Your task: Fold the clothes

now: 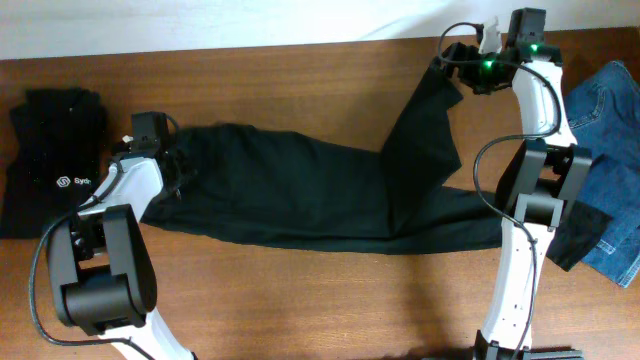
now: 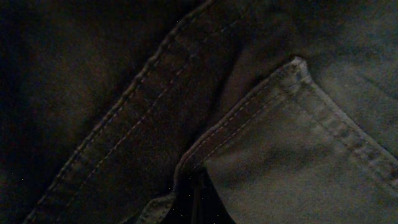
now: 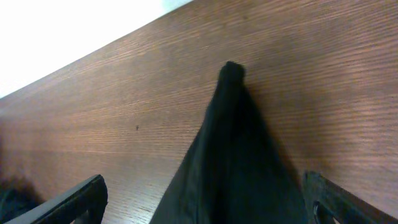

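Trousers, black and soft, sprawl across the middle of your wood-grain table, one leg bent toward the upper right. There your right gripper is spread wide, with the tapering leg between its fingers. Your left gripper sits at the waist, left of frame; it is shut.

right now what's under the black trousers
Wooden table shows around the black trousers, and one leg end seems to overlap the blue jeans. Anything else beneath the fabric is hidden.
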### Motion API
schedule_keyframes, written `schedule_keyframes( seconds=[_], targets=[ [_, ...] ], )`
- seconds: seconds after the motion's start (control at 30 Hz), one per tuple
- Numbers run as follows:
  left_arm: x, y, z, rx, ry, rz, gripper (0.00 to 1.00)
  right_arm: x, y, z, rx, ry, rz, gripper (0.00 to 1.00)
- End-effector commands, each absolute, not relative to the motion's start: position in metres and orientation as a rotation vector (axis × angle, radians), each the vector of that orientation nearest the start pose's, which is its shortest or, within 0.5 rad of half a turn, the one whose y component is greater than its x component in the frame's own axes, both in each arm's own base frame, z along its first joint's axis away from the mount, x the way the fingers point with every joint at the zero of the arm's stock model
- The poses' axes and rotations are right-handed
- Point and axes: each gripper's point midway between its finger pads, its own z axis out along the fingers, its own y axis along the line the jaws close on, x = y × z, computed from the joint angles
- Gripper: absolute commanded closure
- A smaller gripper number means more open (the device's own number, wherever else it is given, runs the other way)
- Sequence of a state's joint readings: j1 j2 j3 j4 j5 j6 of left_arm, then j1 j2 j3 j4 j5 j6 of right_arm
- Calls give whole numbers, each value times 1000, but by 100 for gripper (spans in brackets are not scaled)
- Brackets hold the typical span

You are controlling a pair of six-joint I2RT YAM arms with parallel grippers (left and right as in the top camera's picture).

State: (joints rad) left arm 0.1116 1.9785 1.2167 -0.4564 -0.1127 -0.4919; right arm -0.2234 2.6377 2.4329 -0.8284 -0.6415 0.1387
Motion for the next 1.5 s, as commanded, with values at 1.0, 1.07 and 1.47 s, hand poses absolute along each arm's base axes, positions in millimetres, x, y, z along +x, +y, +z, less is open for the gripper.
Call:
schedule_keyframes(
  seconds=[1.0,1.07,1.47],
  targets=[
    [371,85,-50,-960,2789,215,99,610,2,11,368,2644,706,96],
    [371,85,-50,-960,2789,215,99,611,4,19,357,2625,753,96],
    [371,85,-50,-960,2789,215,99,595,-49,159,320,2455,664,96]
  ],
)
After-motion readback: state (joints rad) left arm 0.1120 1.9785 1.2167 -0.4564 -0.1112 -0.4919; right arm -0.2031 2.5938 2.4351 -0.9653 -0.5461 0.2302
